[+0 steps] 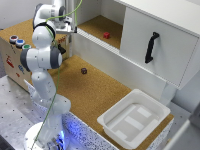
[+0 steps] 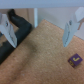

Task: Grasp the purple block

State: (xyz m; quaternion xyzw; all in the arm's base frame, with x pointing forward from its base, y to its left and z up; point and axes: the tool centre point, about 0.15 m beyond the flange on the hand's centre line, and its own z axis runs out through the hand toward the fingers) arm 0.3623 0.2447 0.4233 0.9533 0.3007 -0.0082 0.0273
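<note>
Claw (image 2: 41,27) open, empty, hanging above cork tabletop (image 1: 100,95); purple block (image 1: 84,71) sits alone near tabletop's back edge, apart from both fingers (image 2: 71,27); red cube (image 1: 106,35) on shelf.

The white arm (image 1: 42,55) stands folded upright from its base, elbow bent back on itself; the gripper (image 2: 40,31) points downward in the wrist view, fingers (image 2: 71,27) spread wide apart, holding nothing.

Bright, even light; soft blur; faint shadows.
</note>
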